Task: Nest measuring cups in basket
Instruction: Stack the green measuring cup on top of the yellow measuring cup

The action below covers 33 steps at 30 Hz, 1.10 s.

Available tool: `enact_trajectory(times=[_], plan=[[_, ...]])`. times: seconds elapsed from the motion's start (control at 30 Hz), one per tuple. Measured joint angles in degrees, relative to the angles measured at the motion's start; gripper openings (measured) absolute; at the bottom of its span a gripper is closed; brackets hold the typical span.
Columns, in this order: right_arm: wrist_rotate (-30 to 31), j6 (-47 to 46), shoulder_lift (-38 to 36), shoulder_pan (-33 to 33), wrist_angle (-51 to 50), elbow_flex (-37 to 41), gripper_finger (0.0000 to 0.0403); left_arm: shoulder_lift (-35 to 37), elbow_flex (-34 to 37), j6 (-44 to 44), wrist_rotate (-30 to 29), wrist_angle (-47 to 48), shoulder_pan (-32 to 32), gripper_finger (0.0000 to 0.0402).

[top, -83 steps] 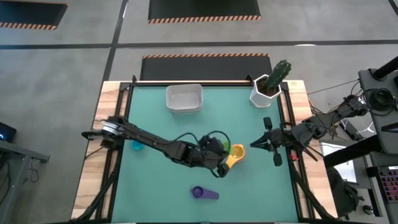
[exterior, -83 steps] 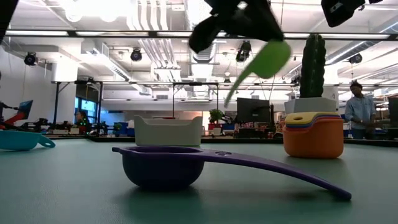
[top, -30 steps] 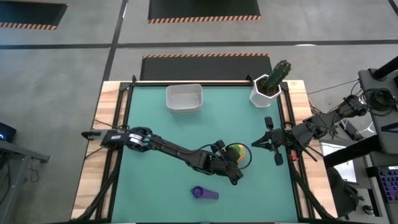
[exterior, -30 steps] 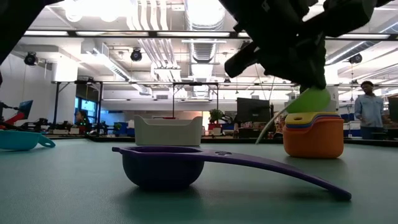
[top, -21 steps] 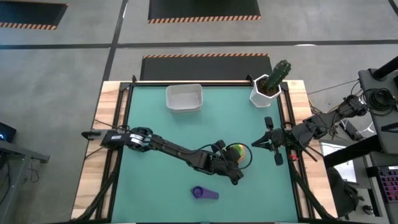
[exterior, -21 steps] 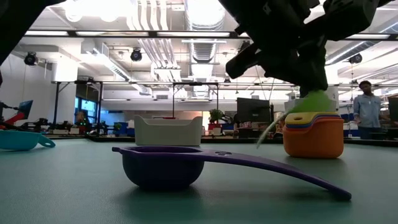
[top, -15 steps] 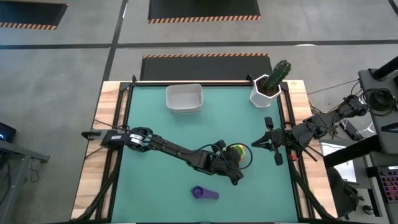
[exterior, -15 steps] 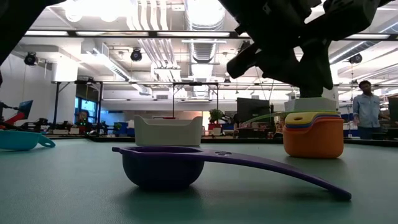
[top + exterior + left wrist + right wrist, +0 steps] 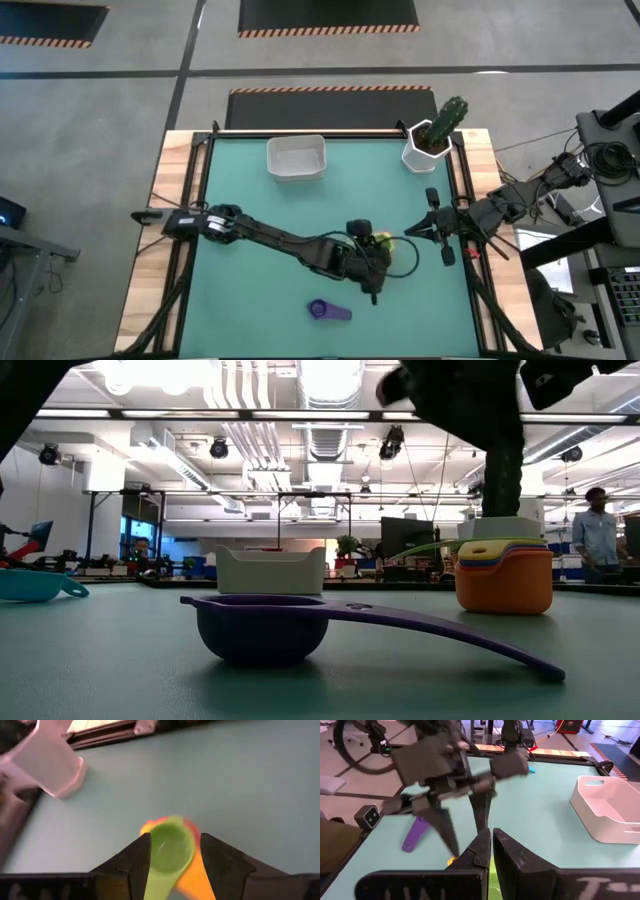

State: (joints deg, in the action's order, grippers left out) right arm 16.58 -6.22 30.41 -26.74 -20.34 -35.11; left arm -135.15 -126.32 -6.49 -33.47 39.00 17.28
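Note:
A stack of nested cups [image 9: 504,576], orange outermost, stands on the table right of centre. A green cup [image 9: 171,847] sits in its top, with its handle [image 9: 425,547] sticking out level. My left gripper [image 9: 172,862] is open and hangs above the stack [image 9: 383,241], one finger on either side of the green cup and clear of it. A purple cup [image 9: 321,310] rests upright near the front edge. A teal cup [image 9: 35,585] lies at the far left. The white basket [image 9: 296,157] stands at the back. My right gripper [image 9: 491,851] is shut at the table's right side.
A white faceted pot with a cactus [image 9: 432,140] stands at the back right corner. The left arm [image 9: 270,237] stretches across the table's middle from the left edge. A person [image 9: 597,535] stands in the room behind.
My left gripper has lowered the green cup into the top of the stack, let go of it and risen straight up. The green cup has settled, its handle now level instead of slanting down.

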Motion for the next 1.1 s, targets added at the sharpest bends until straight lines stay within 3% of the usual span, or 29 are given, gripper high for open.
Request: enact_trajectory(times=[0.1,0.23,0.4,0.73,1.1], plan=[[0.0,-0.24,0.0,0.0,-0.27,-0.02,0.0009,0.0,-2.99,9.82,-0.07,8.38,-0.27,0.0139],[0.0,-0.39,0.0,0.0,-0.27,0.0,0.0009,0.31,-3.19,19.28,1.33,15.17,-2.47,0.0092],[-0.01,-0.43,0.02,0.0,-0.27,0.0,0.0009,0.41,-0.17,21.87,6.02,16.38,-6.95,0.0011],[-0.01,-0.76,0.04,0.0,-0.35,0.39,0.0009,0.52,6.05,20.25,16.95,14.42,-12.35,0.0001],[-0.02,-0.68,0.04,0.0,-0.39,0.39,0.0009,0.52,6.38,18.29,18.76,13.68,-11.67,0.0]])
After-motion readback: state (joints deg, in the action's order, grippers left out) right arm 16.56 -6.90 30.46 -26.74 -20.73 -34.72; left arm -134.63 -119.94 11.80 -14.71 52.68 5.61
